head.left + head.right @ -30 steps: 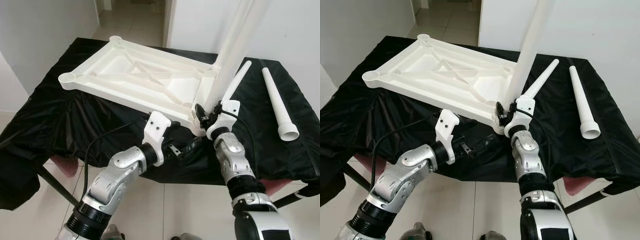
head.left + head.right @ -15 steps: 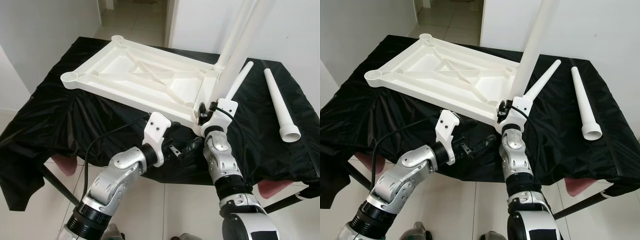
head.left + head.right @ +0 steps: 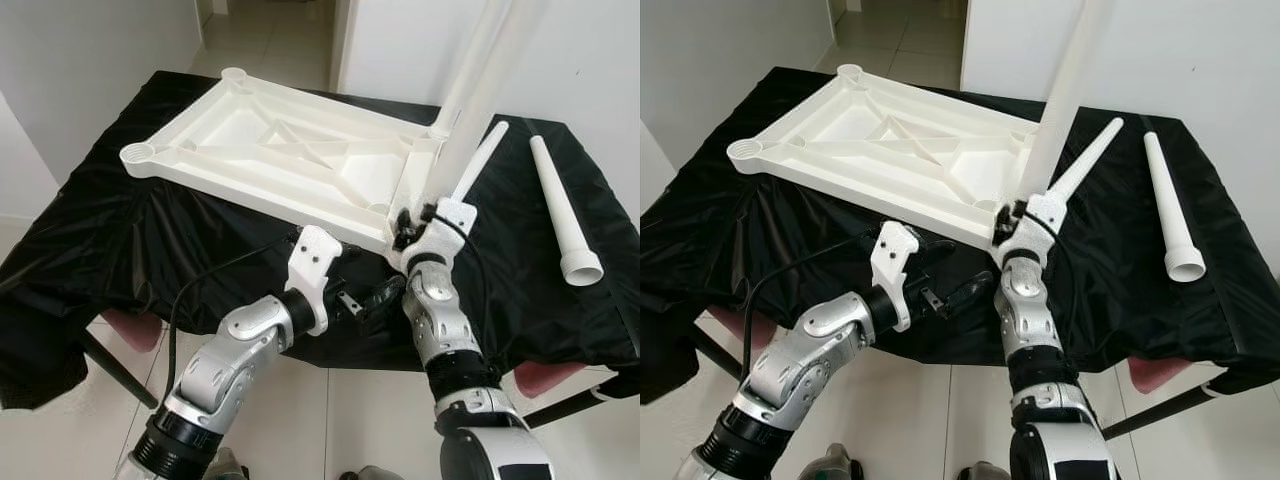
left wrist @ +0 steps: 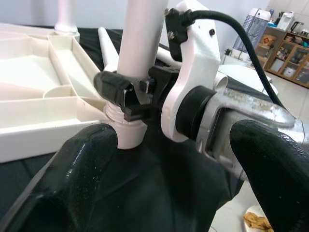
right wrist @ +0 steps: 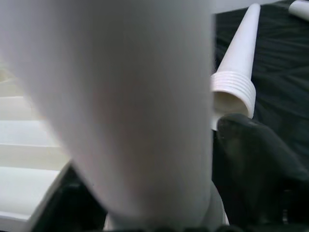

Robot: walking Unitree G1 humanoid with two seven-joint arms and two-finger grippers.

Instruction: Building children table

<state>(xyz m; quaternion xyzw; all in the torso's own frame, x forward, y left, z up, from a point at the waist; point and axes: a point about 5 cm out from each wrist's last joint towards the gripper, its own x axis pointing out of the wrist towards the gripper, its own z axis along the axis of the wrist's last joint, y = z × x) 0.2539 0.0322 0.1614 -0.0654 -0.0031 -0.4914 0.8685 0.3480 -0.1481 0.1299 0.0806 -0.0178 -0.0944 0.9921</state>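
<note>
Tabletop (image 3: 290, 150) upside down; four legs: right gripper (image 4: 126, 94) jaws clamp one (image 3: 470, 95); left gripper (image 3: 375, 297) jaws apart.

Head pair down; wrists close-up

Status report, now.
Right end effector shut on upright table leg at tabletop corner socket. Left end effector open, above the table. Two loose legs lie clear.

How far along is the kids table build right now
One leg already stands in a far corner socket of the upturned tabletop. The right gripper grips a second leg at the near corner socket. Two loose legs remain for the two empty sockets.
</note>
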